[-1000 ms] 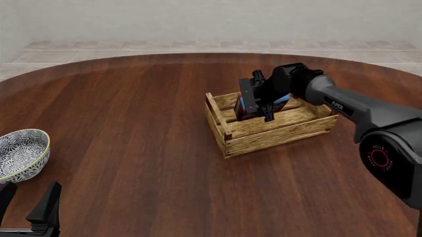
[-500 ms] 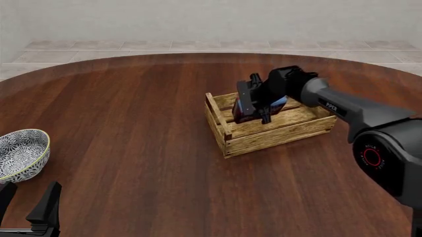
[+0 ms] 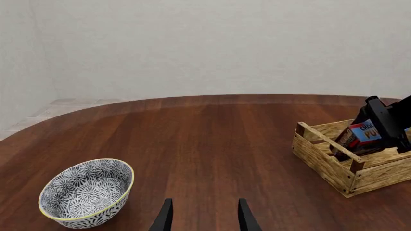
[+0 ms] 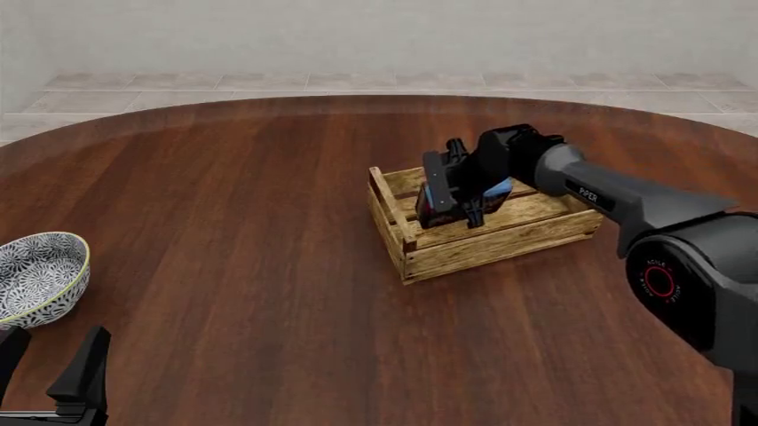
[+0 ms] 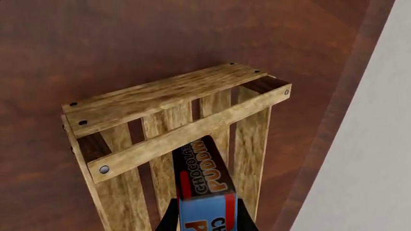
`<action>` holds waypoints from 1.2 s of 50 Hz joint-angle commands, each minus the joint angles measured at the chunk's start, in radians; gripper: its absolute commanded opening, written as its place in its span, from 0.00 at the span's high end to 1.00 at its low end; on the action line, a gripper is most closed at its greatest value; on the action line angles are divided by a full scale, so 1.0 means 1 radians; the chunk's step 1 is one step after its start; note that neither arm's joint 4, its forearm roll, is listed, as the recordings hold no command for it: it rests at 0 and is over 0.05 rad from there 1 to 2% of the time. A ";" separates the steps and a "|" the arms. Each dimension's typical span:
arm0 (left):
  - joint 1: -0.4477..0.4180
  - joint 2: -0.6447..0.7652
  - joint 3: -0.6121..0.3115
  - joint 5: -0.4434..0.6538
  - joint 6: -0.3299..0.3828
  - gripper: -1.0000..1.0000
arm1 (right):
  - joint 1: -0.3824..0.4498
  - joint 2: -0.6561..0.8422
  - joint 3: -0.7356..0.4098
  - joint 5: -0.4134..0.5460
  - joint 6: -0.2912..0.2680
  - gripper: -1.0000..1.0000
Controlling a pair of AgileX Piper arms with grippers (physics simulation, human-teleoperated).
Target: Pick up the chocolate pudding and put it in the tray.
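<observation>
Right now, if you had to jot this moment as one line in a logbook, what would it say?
right gripper: shut on chocolate pudding, inside tray | pudding: not released | left gripper: open, idle near bowl

Simulated room: bare walls, tiled floor (image 4: 355, 84)

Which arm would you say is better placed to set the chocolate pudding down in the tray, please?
The right. Its gripper already grips the chocolate pudding inside the tray. The left gripper is open beside the bowl, far away.
</observation>
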 commanded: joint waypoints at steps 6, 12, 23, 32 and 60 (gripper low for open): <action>0.000 0.000 0.000 0.000 0.000 0.00 | 0.000 0.015 -0.013 0.002 0.025 1.00; 0.000 0.000 0.000 0.000 0.000 0.00 | -0.001 0.022 -0.017 0.001 0.027 1.00; 0.000 0.000 0.000 0.000 0.000 0.00 | 0.000 0.027 -0.019 0.003 0.027 1.00; 0.000 0.000 0.000 0.000 0.000 0.00 | 0.000 0.043 -0.032 0.010 0.030 1.00; 0.000 0.000 0.000 0.000 0.000 0.00 | 0.017 0.071 -0.068 0.057 0.056 1.00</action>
